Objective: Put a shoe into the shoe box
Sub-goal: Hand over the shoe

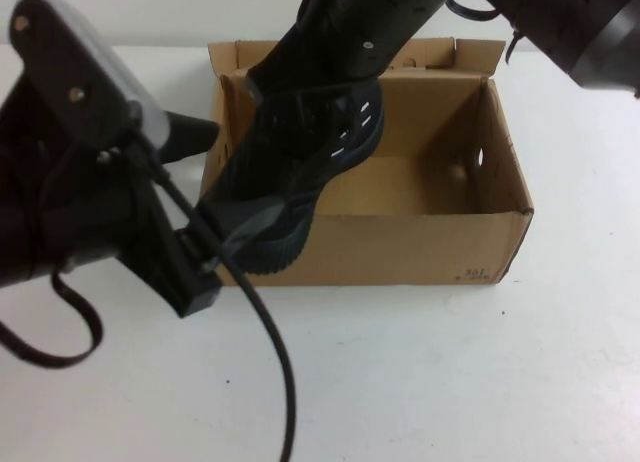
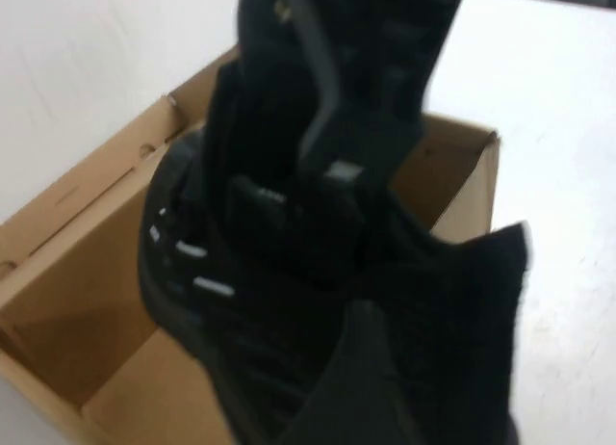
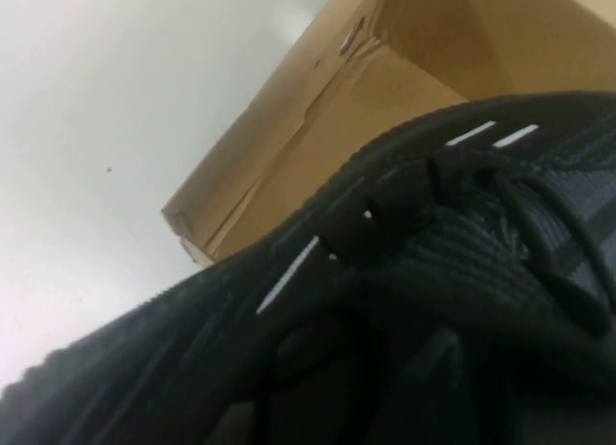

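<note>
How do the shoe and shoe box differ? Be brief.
The shoe is black mesh; the shoe box brown cardboard. The shoe hangs tilted over the near-left corner, the left gripper open at its low end, the right gripper at its high end; the shoe box sits flat, open.

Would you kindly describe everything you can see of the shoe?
The shoe is a black mesh sneaker with black laces, short white dashes on its side and a dark ridged sole. It hangs tilted over the left end of the open brown cardboard shoe box, one end past the box's front wall, the other over its inside. The left tool meets its lower end; the right tool meets its upper end.
</note>
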### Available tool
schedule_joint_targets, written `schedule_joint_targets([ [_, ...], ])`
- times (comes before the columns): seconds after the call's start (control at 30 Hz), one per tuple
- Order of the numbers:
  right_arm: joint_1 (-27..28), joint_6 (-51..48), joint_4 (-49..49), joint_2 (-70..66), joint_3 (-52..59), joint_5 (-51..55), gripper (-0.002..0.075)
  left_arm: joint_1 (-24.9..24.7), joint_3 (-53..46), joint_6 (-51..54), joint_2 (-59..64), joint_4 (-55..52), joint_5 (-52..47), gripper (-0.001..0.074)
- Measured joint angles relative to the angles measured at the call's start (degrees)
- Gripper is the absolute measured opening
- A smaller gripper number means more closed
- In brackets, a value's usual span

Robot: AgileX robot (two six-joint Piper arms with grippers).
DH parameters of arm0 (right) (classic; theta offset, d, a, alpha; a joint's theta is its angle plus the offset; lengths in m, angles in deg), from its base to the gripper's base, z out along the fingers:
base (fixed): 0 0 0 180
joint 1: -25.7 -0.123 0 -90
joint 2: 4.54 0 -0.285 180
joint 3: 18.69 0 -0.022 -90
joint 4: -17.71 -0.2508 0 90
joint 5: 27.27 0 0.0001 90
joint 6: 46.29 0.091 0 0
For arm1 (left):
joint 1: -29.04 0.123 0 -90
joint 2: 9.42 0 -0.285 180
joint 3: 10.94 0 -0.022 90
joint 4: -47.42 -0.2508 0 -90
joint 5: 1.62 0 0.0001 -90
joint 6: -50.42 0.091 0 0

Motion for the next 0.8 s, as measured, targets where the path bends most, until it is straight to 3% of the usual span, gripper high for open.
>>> schedule_joint_targets([
  [0.3,3.37,3.29,-1.62,0.0,0.0,-0.37,-0.0001,-2.63,0.0,-6.59,3.51,-0.14,9.32,0.0528],
  [0.8,3.58,4.88,-6.56,-0.04,0.0,-6.16,-0.0001,-3.27,0.13,-7.79,7.94,-0.25,14.09,0.0527],
])
